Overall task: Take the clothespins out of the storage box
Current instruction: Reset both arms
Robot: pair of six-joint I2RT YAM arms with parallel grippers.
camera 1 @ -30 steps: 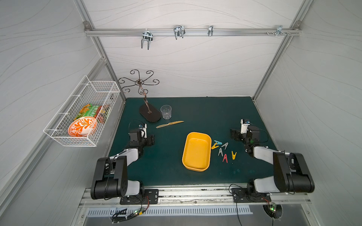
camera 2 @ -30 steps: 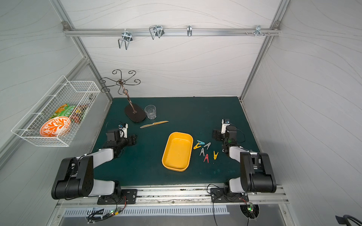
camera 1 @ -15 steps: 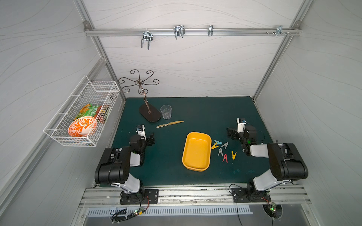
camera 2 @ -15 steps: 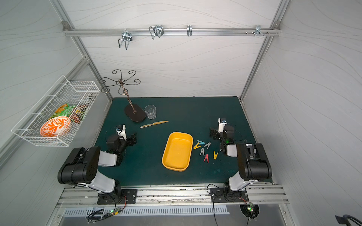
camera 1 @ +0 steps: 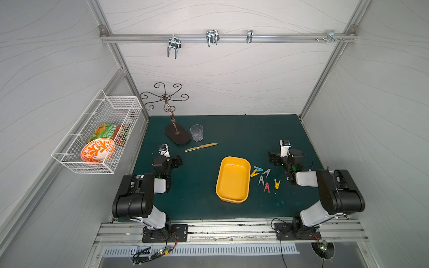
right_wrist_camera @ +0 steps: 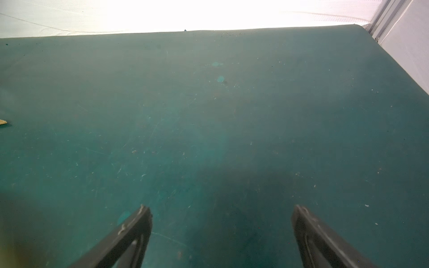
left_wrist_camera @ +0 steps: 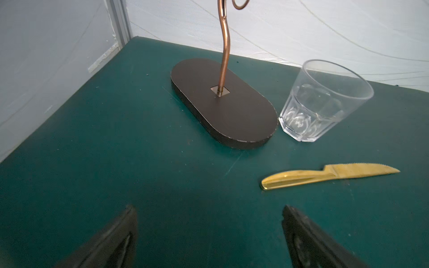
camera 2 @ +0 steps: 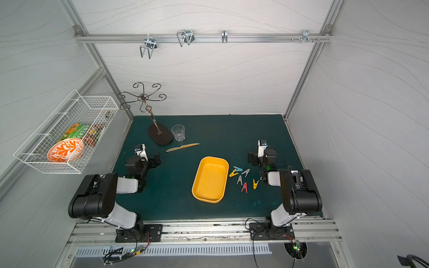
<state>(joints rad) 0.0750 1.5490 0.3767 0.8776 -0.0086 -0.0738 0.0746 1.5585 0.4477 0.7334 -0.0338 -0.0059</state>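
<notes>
Arms sit folded on either side of the storage box (camera 1: 232,179). Each has its black upper link close to the base rail, its white forearm running forward, and its wrist bent low over the green mat (camera 1: 232,130).

The left arm (camera 1: 139,197) is well apart from the box. The left gripper (left_wrist_camera: 209,208) hangs just over the mat, its two black fingers spread wide with only bare mat between them. Ahead of it, farther back than the box, lie a gold knife (left_wrist_camera: 329,176), a clear glass (left_wrist_camera: 322,99) and the dark oval base of a wire stand (left_wrist_camera: 222,102).

The right arm (camera 1: 339,197) is folded the same way on the box's other side. The right gripper (right_wrist_camera: 221,207) is also splayed wide over bare mat, gripping nothing.

The box stands empty in both top views. All six clothespins (camera 1: 266,187) lie on the mat outside it, between its long wall and the right arm. The light blue clothespin (camera 1: 258,169) and a yellow clothespin (camera 1: 254,173) lie just beside that wall. Two grey clothespins (camera 1: 261,180), the red clothespin (camera 2: 244,187) and the second yellow clothespin (camera 1: 277,183) lie a little farther out. The right wrist is near them, and neither gripper touches any.
</notes>
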